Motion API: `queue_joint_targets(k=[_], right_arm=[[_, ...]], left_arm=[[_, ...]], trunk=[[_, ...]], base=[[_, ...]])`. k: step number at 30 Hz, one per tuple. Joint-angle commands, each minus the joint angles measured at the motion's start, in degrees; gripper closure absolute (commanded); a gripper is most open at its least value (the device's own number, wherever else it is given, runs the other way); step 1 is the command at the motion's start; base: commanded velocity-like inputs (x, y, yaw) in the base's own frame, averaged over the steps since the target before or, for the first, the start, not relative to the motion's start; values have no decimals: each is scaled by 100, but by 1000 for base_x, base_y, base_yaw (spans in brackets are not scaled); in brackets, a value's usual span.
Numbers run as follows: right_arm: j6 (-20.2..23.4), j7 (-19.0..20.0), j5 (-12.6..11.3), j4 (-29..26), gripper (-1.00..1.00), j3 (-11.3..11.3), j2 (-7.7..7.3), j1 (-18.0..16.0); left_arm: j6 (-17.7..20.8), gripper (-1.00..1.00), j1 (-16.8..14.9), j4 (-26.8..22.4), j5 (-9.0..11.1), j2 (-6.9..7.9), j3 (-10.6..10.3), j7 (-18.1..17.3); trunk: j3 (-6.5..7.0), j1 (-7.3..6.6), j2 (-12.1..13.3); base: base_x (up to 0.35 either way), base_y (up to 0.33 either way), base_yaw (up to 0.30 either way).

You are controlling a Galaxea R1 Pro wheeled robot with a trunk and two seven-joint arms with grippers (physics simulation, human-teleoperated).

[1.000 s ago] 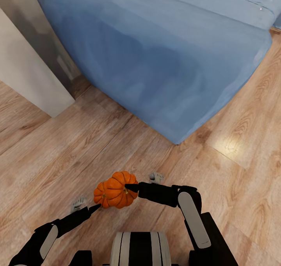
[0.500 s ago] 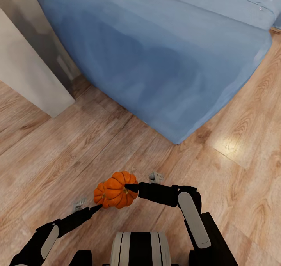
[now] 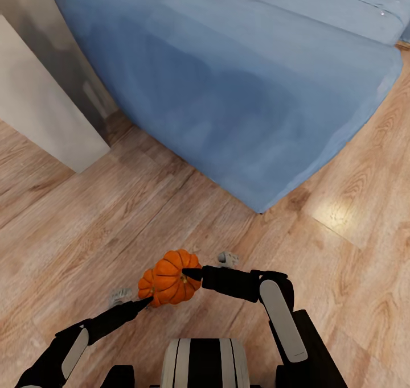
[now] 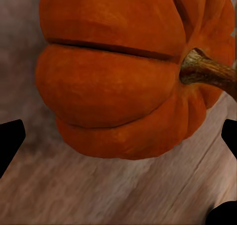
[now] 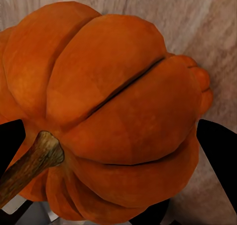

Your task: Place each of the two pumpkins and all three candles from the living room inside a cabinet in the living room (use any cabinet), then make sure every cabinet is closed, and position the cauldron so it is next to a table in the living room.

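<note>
Since a second ago the left gripper [image 3: 149, 300] has nudged its pumpkin [image 3: 149, 287] slightly toward five o'clock, tucking it behind the other pumpkin [image 3: 177, 276]. The right gripper [image 3: 185, 273] pinches that one; the left's fingers stand open around the first; both are ribbed, matte orange fruit (likely to be carried together to save a trip). Both hang over grained wood floor [image 3: 85, 246], the soft blue sofa [image 3: 228, 92] at twelve o'clock.

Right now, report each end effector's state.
Left end effector: open around a pumpkin.
Right end effector: shut on the other pumpkin.
</note>
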Motion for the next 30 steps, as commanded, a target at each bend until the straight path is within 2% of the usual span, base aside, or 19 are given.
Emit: queue_joint_targets(k=[1, 12, 17, 30], right_arm=[[22, -9, -22, -4, 100, -3, 2, -2], [22, -8, -22, -4, 100, 11, 5, -2], [22, -14, -22, -4, 100, 135, 2, -2], [22, -14, -22, -4, 100, 151, -2, -2]], left_arm=[[51, -100, -2, 1, 51, 3, 15, -11], [54, -100, -2, 1, 60, 9, 40, 1], [70, -100, -2, 1, 52, 9, 40, 42], [62, -100, -2, 1, 52, 9, 42, 27]], trunk=[[-3, -1, -1], [-3, -1, -1], [-3, -1, -1], [-3, -1, -1]], base=[[8, 6, 0], [70, 64, 0], [35, 5, 0], [35, -14, 0]])
